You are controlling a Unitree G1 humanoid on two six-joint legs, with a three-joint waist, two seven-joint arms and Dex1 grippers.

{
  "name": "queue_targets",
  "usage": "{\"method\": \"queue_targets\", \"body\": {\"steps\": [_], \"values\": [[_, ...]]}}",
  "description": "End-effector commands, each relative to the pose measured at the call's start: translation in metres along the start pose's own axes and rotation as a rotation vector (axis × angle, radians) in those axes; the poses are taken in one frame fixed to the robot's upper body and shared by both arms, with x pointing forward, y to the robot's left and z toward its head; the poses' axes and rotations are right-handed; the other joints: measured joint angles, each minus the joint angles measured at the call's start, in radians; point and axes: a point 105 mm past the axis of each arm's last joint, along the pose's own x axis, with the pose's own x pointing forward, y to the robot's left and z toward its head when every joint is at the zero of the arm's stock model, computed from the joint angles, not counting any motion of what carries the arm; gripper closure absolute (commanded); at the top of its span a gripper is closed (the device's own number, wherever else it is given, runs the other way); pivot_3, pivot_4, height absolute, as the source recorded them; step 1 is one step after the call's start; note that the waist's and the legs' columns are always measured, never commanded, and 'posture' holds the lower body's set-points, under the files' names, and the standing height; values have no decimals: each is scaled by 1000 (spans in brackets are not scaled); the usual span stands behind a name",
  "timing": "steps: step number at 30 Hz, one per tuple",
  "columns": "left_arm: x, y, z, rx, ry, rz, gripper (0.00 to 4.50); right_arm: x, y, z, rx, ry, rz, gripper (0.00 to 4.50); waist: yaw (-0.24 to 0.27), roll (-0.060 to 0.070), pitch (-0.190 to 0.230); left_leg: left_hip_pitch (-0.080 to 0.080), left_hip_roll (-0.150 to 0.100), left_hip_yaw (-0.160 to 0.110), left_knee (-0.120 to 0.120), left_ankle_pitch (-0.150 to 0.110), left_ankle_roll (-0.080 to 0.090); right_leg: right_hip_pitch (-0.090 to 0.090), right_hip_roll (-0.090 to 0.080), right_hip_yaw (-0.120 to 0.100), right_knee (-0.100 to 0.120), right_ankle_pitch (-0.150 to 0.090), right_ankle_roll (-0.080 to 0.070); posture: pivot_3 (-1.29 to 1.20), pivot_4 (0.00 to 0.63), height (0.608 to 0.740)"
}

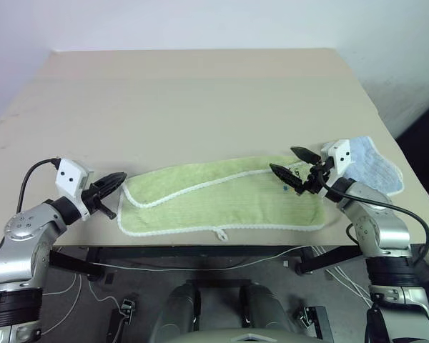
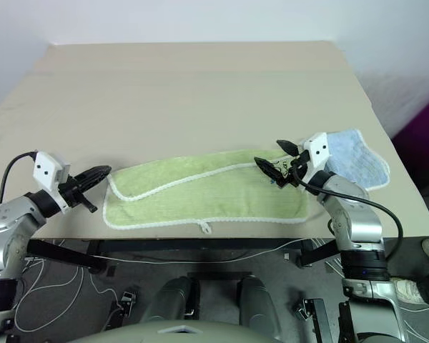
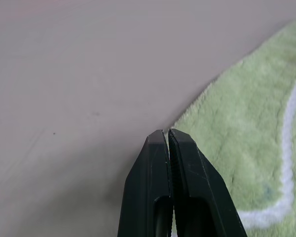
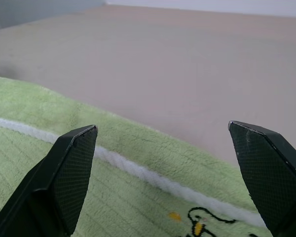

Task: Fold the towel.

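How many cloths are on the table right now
2. The green towel lies along the table's near edge, between the two grippers. A smaller pale-blue cloth lies at its right end, partly behind the right gripper.

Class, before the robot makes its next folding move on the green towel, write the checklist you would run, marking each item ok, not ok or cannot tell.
1. Towel lies flat on the table, already doubled lengthwise: ok.
2. Right gripper open above the towel's right end: ok.
3. Left gripper open for a grasp: not ok, shut, empty, just off the towel's left end.
4. Blue cloth apart from the towel: ok.
5. Right fingers touching the fabric: cannot tell.
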Motion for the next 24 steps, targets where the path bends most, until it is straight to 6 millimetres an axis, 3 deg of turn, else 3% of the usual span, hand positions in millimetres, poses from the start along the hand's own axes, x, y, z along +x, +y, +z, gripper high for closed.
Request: {"method": "queue_targets", "body": {"steps": [1,7,10,16,24], "values": [[-6,3,8,85,13,-31,4360,4,3,9,-17,-45,3,40,-1,0,0,0,0,0,0,0,0,0,0,0,0,0,0,0,150,740],[-16,2,9,207,78,-141,4360,11,5,4,-4,-45,11,40,-1,0,0,0,0,0,-1,0,0,-1,0,0,0,0,0,0,150,740],[-21,-4,11,267,91,-245,3801,13,9,2,1,-47,14,0,-1,0,0,0,0,0,-1,0,0,0,-1,0,0,0,0,0,150,740],[-18,-11,7,396,160,-404,1915,12,13,-3,16,-48,3,0,-1,1,0,0,0,0,-1,0,0,0,-1,0,0,0,0,0,150,740],[-10,-17,-4,521,231,-574,1915,10,14,-4,22,-61,-31,0,-2,1,0,0,0,0,-1,0,0,-1,0,0,0,0,0,0,150,740]]}}
